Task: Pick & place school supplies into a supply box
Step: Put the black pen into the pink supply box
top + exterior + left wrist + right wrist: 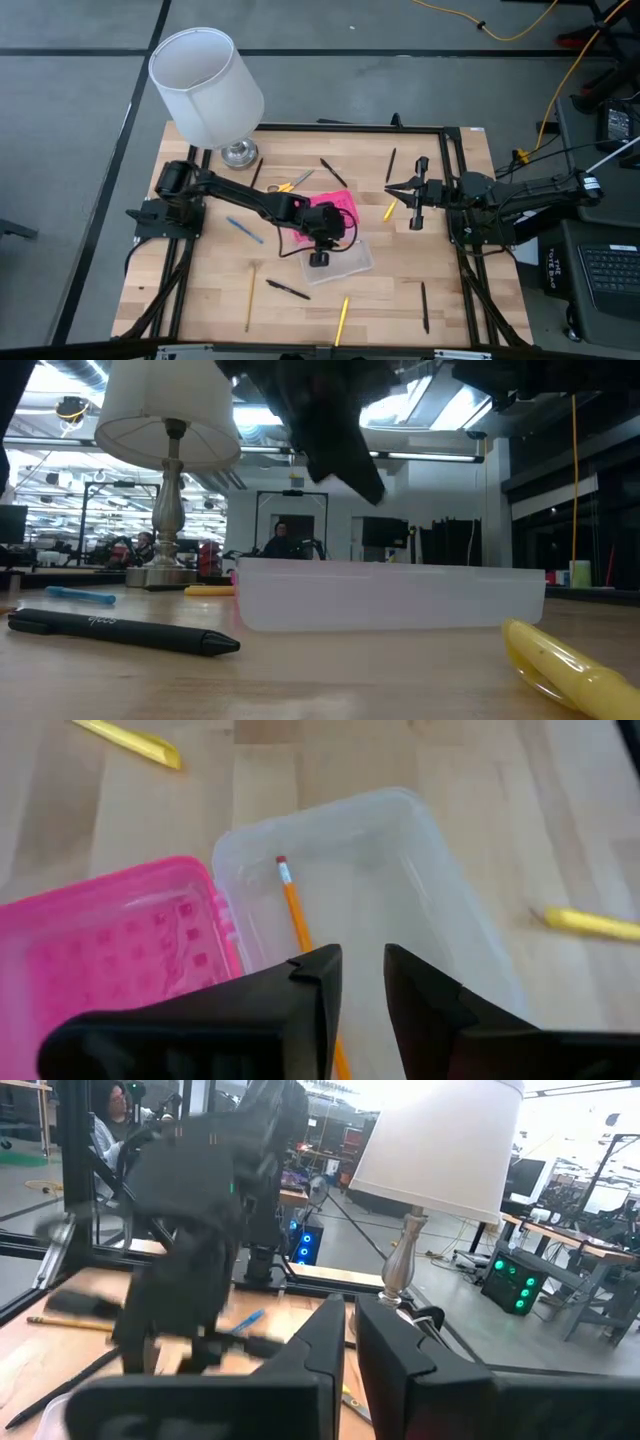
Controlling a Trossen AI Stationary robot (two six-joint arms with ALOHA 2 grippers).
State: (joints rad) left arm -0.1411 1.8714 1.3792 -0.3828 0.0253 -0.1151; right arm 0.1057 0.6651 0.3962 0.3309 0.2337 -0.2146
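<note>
Right now my left gripper (pixel 319 259) hangs over the supply box (pixel 345 255), its fingers (pixel 310 1005) a narrow gap apart and holding nothing. Beneath them an orange pencil (pixel 296 915) with a pink eraser tip lies loose on the floor of the clear base. My right gripper (pixel 416 222) waits well apart on the right side of the table; I cannot tell how its fingers stand.

Around the box the supplies lie scattered: a blue pen (pixel 244 230) to its left, a black pen (pixel 288 290) and a yellow pencil (pixel 250 295) nearer the front edge, another yellow pencil (pixel 342 320) in front of the box, a dark pencil (pixel 424 306) at front right. Yellow-handled scissors (pixel 290 185) lie near the lamp (pixel 208 85), whose white shade stands at the far left corner. My own forearm crosses above the pink lid (pixel 335 205).

Underneath is a pale wooden table (pixel 200 290) with a black frame, on a grey floor; behind it runs a workshop with ceiling lights and monitors. The box is open, its pink dotted-grid lid folded out beside the translucent base.
</note>
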